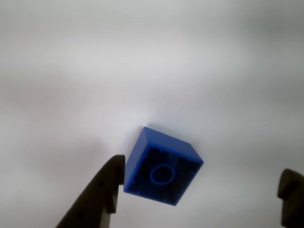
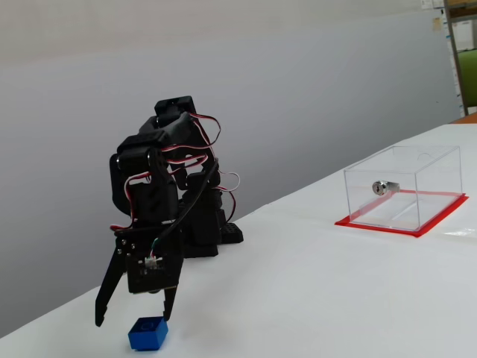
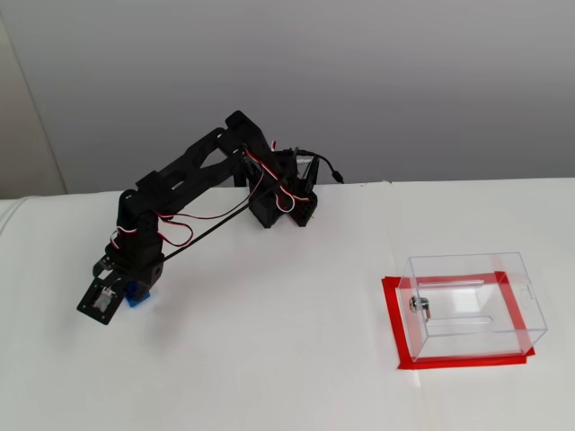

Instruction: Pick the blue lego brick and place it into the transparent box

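Note:
The blue lego brick (image 1: 163, 166) lies on the white table, a face with a round ring turned toward the wrist camera. My gripper (image 1: 204, 168) is open and straddles it; the left finger (image 1: 107, 187) is close beside the brick and the right finger (image 1: 290, 192) stands far off. In both fixed views the gripper (image 2: 133, 317) (image 3: 97, 310) hangs low over the brick (image 2: 147, 333) (image 3: 137, 294), tips near the table. The transparent box (image 2: 402, 186) (image 3: 472, 305) with its silver lock (image 2: 380, 186) stands on a red tape outline, far to the right.
The arm's black base (image 3: 283, 202) sits at the table's back edge against a grey wall. Bare white tabletop (image 3: 287, 341) stretches between the brick and the box. A shelf (image 2: 462, 52) shows at the far upper right of a fixed view.

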`<state>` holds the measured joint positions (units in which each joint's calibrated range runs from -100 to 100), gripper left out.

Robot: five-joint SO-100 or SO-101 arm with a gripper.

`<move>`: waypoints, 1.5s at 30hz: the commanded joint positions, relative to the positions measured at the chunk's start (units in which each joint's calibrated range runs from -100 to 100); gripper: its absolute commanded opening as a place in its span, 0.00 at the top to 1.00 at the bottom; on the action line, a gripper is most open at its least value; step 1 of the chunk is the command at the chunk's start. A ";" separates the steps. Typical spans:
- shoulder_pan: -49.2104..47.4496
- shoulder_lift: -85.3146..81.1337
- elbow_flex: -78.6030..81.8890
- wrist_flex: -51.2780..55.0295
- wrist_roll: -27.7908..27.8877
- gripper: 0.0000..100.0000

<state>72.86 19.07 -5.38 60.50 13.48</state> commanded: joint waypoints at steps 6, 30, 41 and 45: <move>0.96 1.00 -1.04 -0.62 -0.07 0.65; 2.07 5.67 -0.40 -1.14 0.03 0.66; 2.66 7.62 -0.40 -1.14 0.03 0.66; 2.66 7.62 -0.40 -1.14 0.03 0.66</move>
<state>75.00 26.93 -5.47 60.50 13.48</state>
